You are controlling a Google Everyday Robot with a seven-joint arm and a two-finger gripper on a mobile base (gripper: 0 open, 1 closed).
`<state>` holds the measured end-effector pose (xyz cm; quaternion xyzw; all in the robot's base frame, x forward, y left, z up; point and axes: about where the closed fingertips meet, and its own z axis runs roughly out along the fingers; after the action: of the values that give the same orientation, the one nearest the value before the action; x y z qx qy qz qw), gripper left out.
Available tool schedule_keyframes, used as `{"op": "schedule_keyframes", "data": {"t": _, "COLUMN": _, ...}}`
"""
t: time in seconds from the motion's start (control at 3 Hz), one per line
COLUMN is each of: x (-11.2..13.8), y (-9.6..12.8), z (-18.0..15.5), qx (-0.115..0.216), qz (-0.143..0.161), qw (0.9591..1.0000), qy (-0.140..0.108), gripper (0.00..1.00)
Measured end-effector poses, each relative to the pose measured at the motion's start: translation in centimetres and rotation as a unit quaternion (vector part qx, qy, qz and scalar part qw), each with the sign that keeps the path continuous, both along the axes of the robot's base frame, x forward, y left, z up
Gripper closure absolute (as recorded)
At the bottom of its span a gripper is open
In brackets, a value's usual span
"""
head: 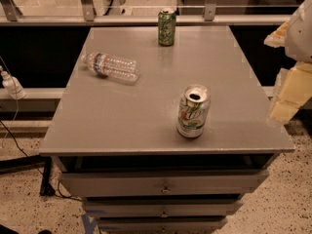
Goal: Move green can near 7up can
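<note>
The green can (pixel 166 28) stands top centre on the worktop (pixel 146 116), well apart from the 7up can (pixel 193 112); the tool (pixel 291 94) is at the right edge.

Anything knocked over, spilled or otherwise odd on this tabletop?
Only the clear water bottle stands out: it lies on its side at the left rear of the table, while the green can and 7up can stand upright. No spill shows. The gripper is beyond the right edge, touching none of them.

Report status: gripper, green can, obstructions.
Gripper off right edge of table. Green can upright at far edge, 7up can near front, apart. Water bottle lying at left, not between them.
</note>
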<state>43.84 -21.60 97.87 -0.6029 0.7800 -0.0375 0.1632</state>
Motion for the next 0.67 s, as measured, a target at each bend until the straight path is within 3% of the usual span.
{"op": "schedule_keyframes", "data": {"t": 0.33, "x": 0.5, "y": 0.1, "z": 0.2, "qx": 0.004, "qz": 0.002, "qw": 0.9999, "qy": -0.009, "gripper": 0.0}}
{"op": "schedule_keyframes", "data": {"t": 0.67, "x": 4.6, "y": 0.2, "z": -0.4, "qx": 0.029, "qz": 0.023, "qw": 0.9987, "qy": -0.036, "gripper": 0.0}}
